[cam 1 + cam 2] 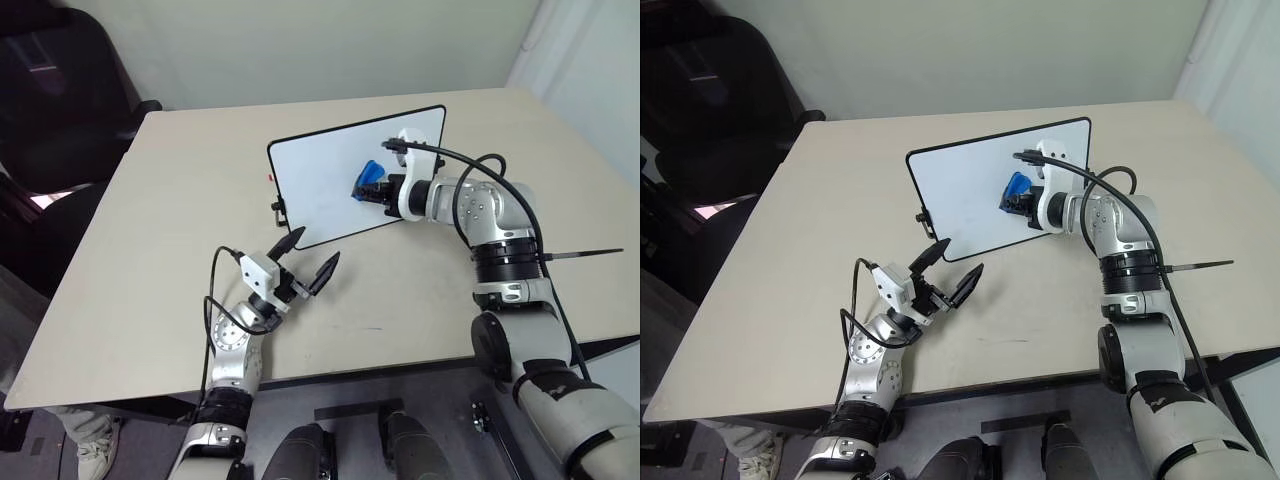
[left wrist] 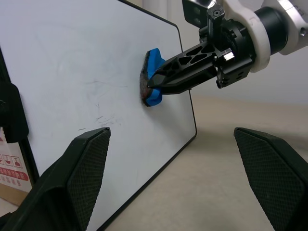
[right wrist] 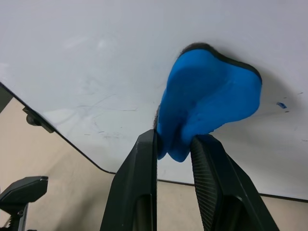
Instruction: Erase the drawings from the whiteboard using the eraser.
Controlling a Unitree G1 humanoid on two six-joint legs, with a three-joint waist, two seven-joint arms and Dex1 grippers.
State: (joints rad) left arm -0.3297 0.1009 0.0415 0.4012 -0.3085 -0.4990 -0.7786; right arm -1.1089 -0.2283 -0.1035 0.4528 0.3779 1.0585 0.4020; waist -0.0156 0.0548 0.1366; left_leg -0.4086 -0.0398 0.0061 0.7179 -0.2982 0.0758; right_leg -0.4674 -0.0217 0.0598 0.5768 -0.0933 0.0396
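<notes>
- The drawings (image 3: pixel 281 105) are reduced to a tiny blue fleck just beside the eraser; elsewhere only faint grey smears remain, too thin to read.
- The whiteboard (image 1: pixel 320 175) stands tilted on the table (image 1: pixel 150 260), a smooth white panel in a thin black frame with rounded corners; its right edge is partly hidden behind the right arm.
- The eraser (image 3: pixel 211 103) is a bright blue block with a dark felt face pressed flat against the board.
- The right end effector (image 3: pixel 174 151) is clenched on the eraser's near end.
- The left end effector (image 1: pixel 312 258) is released, textured black fingers spread wide, near the board's lower edge without touching.
</notes>
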